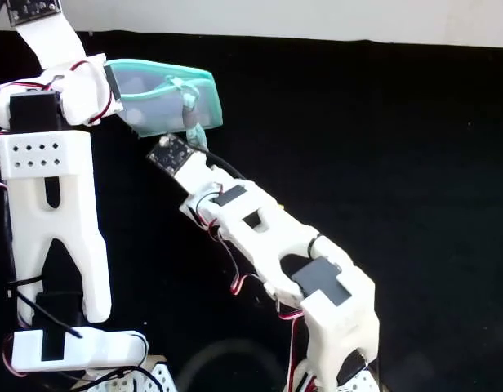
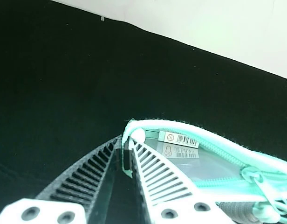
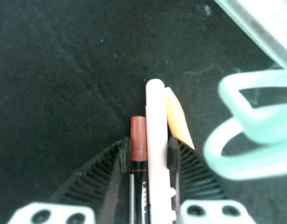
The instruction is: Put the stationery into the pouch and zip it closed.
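The left arm is standing tall on its base with the forearm raised, and the left gripper [image 2: 126, 149] is pinching one end of the mint-green pouch [image 2: 204, 156]. Its jaws are pressing together on the pouch's corner seam, and the rest of the pouch is stretching away from the fingertips, with the zip line running toward the far end. From above, the pouch [image 1: 163, 98] is hanging sideways out of the left gripper [image 1: 109, 86], over the black bench [image 1: 382, 163].

The right arm is reaching out low and long, slanting across the bench, and is bringing the right gripper [image 1: 191, 132] up against the pouch's lower edge. The right gripper [image 3: 146, 150] is clamping a small bundle of stationery: a white pen [image 3: 155, 135] in the middle, a red-capped pen [image 3: 138, 137] against one jaw, and an orange piece [image 3: 177, 119] tucked behind the white pen on the other side. All three are poking out past the fingertips. Just beside that bundle, the pouch's mint pull loop [image 3: 250, 123] is dangling.
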